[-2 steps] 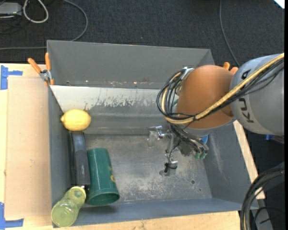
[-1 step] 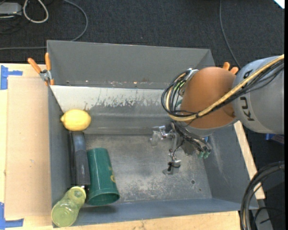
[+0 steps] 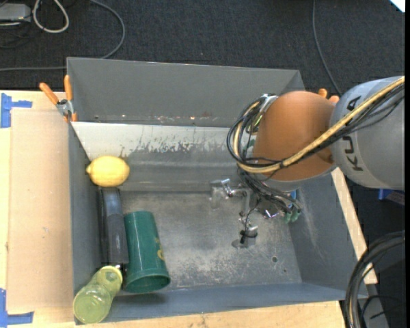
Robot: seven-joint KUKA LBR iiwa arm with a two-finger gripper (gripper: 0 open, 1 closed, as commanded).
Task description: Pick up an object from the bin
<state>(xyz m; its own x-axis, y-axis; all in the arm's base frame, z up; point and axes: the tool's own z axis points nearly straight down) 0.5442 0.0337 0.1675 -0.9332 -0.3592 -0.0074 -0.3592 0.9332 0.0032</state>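
Over bare floor in the right half of the grey metal bin [image 3: 178,101], the gripper [image 3: 249,232] hangs from a wrist pointed steeply down; I cannot tell whether it is open or closed. This looks like the approach step. A yellow lemon [image 3: 108,171], a dark green plastic cup [image 3: 145,251] on its side and a yellow-green plastic bottle [image 3: 98,299] lie well apart to the left, so the arm must next travel there and line up.
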